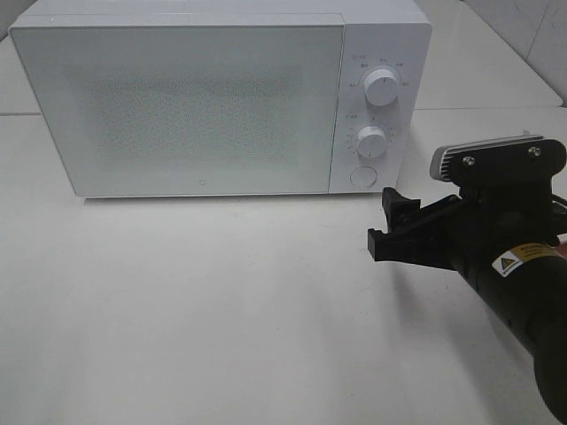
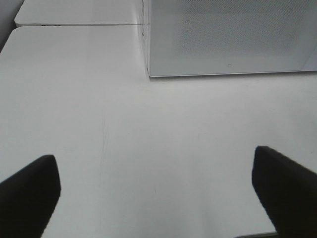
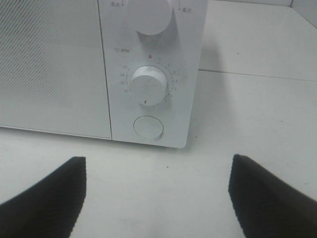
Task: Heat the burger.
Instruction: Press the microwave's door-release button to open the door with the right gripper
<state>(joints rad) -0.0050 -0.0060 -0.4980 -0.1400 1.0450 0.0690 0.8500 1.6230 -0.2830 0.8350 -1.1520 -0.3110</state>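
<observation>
The burger is out of view. A white microwave (image 1: 195, 97) stands at the back of the table with its door closed. My right gripper (image 1: 384, 221) hovers just in front of the control panel's lower right corner, open and empty. In the right wrist view the right gripper (image 3: 156, 168) faces the lower knob (image 3: 147, 85) and the round button (image 3: 148, 127). The left gripper (image 2: 153, 163) is open over bare table, with the microwave's (image 2: 228, 39) front left corner ahead of it. The exterior high view does not show the left arm.
The control panel carries an upper knob (image 1: 381, 86), a lower knob (image 1: 371, 140) and a round button (image 1: 361, 176). The white table (image 1: 177, 301) stretches in front of the microwave. A seam between tabletops runs behind it at the right (image 1: 496, 108).
</observation>
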